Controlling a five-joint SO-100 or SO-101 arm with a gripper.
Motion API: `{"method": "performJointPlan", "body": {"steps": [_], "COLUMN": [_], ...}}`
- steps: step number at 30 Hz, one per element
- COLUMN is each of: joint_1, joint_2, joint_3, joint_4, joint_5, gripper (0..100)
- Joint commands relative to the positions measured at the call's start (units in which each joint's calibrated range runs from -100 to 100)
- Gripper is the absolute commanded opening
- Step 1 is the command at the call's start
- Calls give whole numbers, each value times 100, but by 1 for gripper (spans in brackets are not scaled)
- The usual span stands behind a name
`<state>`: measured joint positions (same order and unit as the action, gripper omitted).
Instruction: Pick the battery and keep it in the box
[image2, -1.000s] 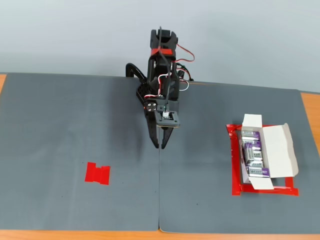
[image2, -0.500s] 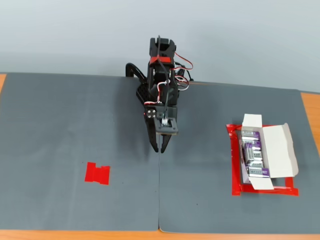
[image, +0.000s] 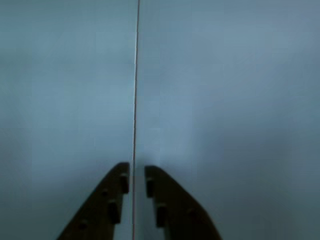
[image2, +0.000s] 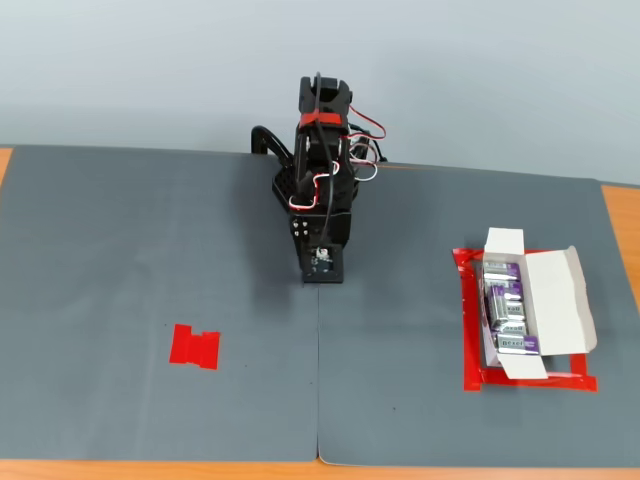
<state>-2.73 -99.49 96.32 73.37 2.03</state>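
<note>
In the fixed view the black arm (image2: 322, 190) stands at the upper middle of the frame, folded over so that its wrist end points down at the grey mat (image2: 150, 300) covering the counter (image2: 620, 215); the fingers themselves are hidden under the arm's body there. The wrist view shows the pincer (image: 136, 176) entering from the bottom edge: its two dark fingers are nearly together, with only a thin slit between the tips, and nothing is held between them. A pale seam line (image: 135, 100) runs straight up the frame through that slit, over blurred grey mat.

The box (image2: 530, 305), a white carton with its flaps folded out, lies at the right of the fixed view inside a red tape frame (image2: 468, 330). Batteries (image2: 505, 305) with purple bands and silver-grey bodies lie in a row inside it, from the upper end to the lower end of the carton. How many there are cannot be told for certain.

A flat red tape patch (image2: 195, 347) sits on the mat at the lower left, well apart from both arm and box.
</note>
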Motion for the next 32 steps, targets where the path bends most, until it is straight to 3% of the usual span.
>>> {"method": "performJointPlan", "body": {"steps": [1,32], "joint_1": [53,60], "joint_2": [-17,17], "joint_3": [-364,-401], "joint_4": [154,145], "joint_5": [-164,-184], "gripper": [3,4]}}
